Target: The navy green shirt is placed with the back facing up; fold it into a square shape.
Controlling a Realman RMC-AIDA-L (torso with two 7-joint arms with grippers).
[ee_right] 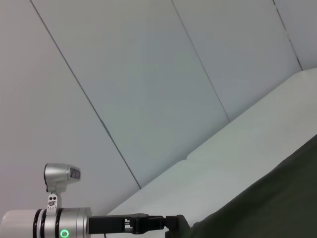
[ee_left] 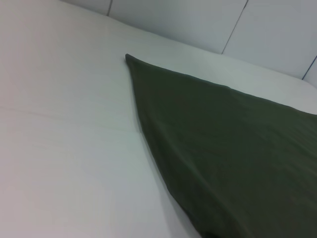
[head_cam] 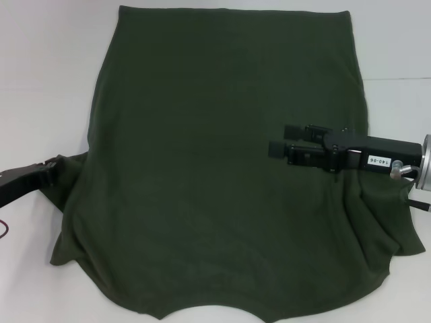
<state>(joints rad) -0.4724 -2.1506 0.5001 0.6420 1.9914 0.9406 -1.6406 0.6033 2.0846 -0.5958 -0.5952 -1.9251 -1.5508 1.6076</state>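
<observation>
Head view shows the navy green shirt (head_cam: 215, 175) spread back-up across the white table (head_cam: 40, 67), its collar edge nearest the robot and its hem at the far side, with both sleeves already turned in so the cloth bunches at the near corners. At the near left, the left gripper (head_cam: 52, 168) sits at the shirt's folded edge, touching the cloth; its fingers are closing on the fabric. Farther in, on the right, the right gripper (head_cam: 286, 140) reaches sideways over the shirt, its two fingers parted and holding nothing, hovering above the fabric. The right sleeve fold beneath that arm looks loose and rumpled, so a careless sweep could drag it back out and spoil the straight side edge. If the left gripper pulls away with cloth caught, the left fold may reopen. Beyond, the hem lies flat and even.
</observation>
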